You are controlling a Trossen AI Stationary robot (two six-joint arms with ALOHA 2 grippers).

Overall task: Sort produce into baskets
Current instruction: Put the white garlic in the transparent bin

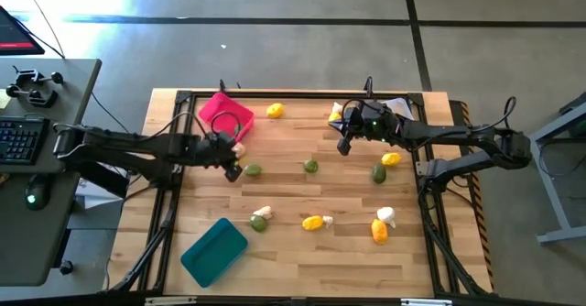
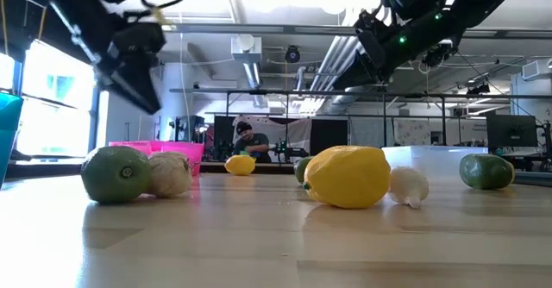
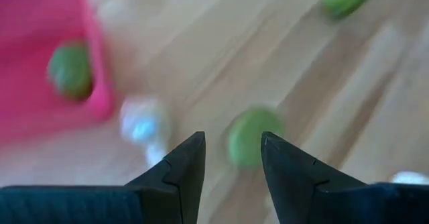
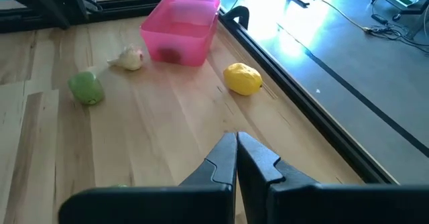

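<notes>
My left gripper point(image 1: 233, 166) is open and hovers over the table just near of the pink basket point(image 1: 224, 114). A green fruit point(image 3: 251, 137) lies beyond its fingertips, between their lines but untouched, and a white garlic bulb point(image 3: 143, 120) lies beside it. The pink basket holds one green fruit point(image 3: 70, 70). My right gripper point(image 1: 345, 146) is shut and empty, raised over the table's far middle point(image 4: 236, 143). The teal basket point(image 1: 213, 251) lies at the near left. The whitish basket point(image 1: 396, 107) sits at the far right, partly under the right arm.
Loose produce lies across the table: a lemon point(image 1: 275, 111) at the far edge, green fruits point(image 1: 311, 166) point(image 1: 379, 172), a lemon point(image 1: 391, 158), and lemons, garlic and a green fruit along the near side point(image 1: 261, 219) point(image 1: 316, 222) point(image 1: 381, 225). A black frame point(image 1: 169, 196) rims the table.
</notes>
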